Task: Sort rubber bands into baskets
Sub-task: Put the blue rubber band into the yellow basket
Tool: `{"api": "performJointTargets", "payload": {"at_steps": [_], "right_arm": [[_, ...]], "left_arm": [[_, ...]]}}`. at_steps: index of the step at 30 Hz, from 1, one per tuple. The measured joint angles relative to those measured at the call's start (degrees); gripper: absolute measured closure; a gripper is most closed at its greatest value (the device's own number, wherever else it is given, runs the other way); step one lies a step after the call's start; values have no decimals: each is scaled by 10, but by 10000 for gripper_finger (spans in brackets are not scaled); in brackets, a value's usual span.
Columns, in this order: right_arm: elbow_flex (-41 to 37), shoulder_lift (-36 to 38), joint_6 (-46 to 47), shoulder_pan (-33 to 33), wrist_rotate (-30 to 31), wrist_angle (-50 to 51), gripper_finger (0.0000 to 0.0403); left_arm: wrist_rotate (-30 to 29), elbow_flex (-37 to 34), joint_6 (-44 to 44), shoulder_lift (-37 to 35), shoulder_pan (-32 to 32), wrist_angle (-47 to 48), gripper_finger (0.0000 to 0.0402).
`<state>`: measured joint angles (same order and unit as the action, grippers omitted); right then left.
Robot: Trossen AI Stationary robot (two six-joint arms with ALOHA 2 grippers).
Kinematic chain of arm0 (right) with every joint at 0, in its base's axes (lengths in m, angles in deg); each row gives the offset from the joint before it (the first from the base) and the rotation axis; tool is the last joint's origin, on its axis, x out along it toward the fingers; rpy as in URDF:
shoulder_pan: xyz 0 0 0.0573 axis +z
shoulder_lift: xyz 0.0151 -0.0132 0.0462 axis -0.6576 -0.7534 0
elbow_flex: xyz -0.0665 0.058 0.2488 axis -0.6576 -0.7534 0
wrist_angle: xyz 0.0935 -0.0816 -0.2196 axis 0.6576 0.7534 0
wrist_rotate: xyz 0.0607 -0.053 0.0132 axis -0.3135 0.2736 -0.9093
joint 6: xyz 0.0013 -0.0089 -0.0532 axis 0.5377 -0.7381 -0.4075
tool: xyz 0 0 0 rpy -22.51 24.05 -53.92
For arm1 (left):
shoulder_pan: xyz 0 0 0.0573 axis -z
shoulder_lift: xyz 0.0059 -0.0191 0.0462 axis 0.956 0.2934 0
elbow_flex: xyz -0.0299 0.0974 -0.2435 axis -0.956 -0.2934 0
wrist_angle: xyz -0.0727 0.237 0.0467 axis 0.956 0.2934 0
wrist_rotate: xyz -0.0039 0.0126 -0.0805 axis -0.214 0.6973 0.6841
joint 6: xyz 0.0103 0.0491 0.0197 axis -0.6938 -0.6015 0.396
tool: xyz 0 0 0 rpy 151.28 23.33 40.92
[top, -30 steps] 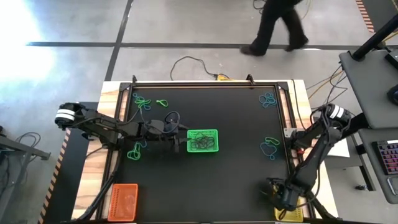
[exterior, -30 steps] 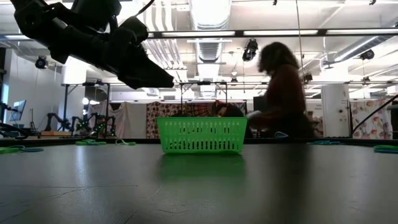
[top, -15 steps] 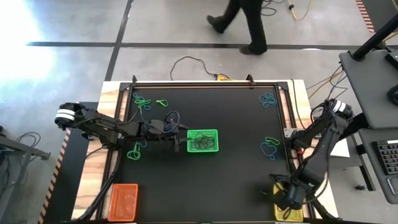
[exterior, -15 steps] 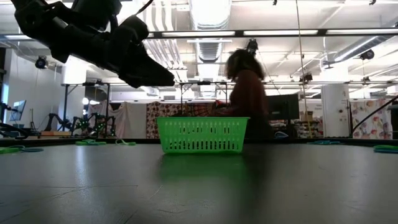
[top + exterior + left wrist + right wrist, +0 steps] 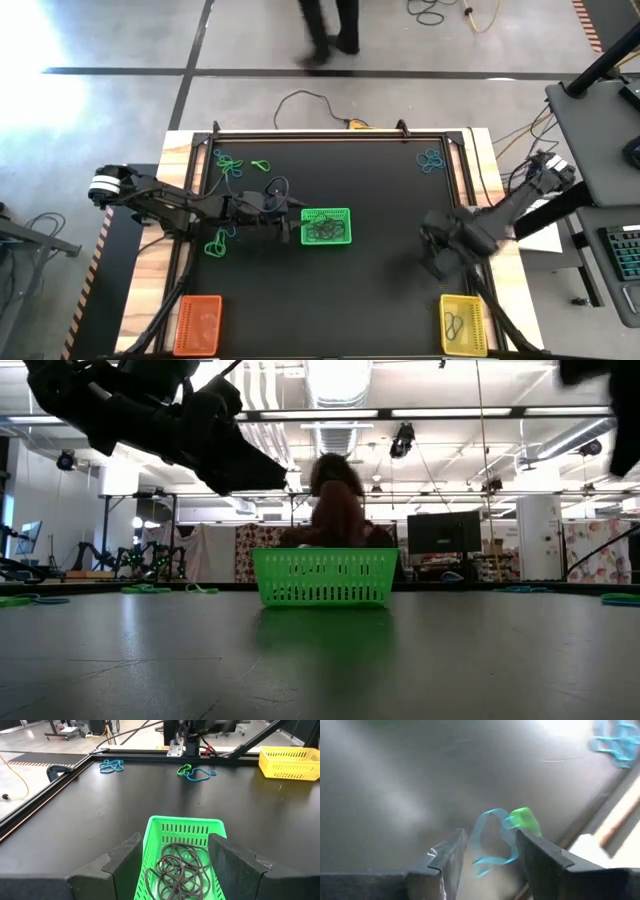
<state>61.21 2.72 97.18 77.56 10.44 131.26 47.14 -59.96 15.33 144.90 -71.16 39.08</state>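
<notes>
While no writing or brand is readable on anything, here is the rest:

bands in green basket: dark tangle of rubber bands (image 5: 180, 867) inside; count not readable.
bands loose on table: cluster at far left (image 5: 232, 163), pair by my left arm (image 5: 216, 243), blue cluster at far right corner (image 5: 432, 158); a blue-and-green pair (image 5: 502, 837) lies just beyond my right fingers.
bands in yellow basket: one dark loop (image 5: 455, 324).
baskets: three. green basket (image 5: 326, 226) at table centre, long axis left-right in the high view. orange basket (image 5: 198, 325) at near left corner, yellow basket (image 5: 461, 325) at near right corner, both long axis near-far.
left gripper (image 5: 285, 220): just beside the green basket's left end, above the table, fingers spread about the basket's width, holding nothing.
right gripper (image 5: 438, 250): over the table's right side, between the yellow basket and the far right cluster; motion-blurred. Fingers apart, nothing between them.
room: one person (image 5: 333, 510) beyond the far edge.
</notes>
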Motion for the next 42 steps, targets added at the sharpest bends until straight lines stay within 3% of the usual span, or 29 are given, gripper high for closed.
{"api": "performJointTargets", "payload": {"at_steps": [6, 11, 15, 18, 28, 42], "right_arm": [[-97, 50, -140, -267, 19, -8, 212], [-116, 48, -336, -487, 17, -110, 199], [-110, 4, -521, -630, -65, -204, 192], [-98, -41, -606, -710, -106, -224, 191], [-43, -190, -652, -860, -106, -237, 190], [41, -309, -657, -906, -146, -247, 190]], "left_arm": [[0, 4, 17, 0, 0, 1, 193], [0, 8, 28, 0, 0, 1, 193], [0, 9, 32, 0, 0, 1, 193], [0, 9, 44, 0, 0, 5, 193], [0, 9, 80, 0, 0, 42, 193], [32, 8, 97, 0, 3, 66, 193]]}}
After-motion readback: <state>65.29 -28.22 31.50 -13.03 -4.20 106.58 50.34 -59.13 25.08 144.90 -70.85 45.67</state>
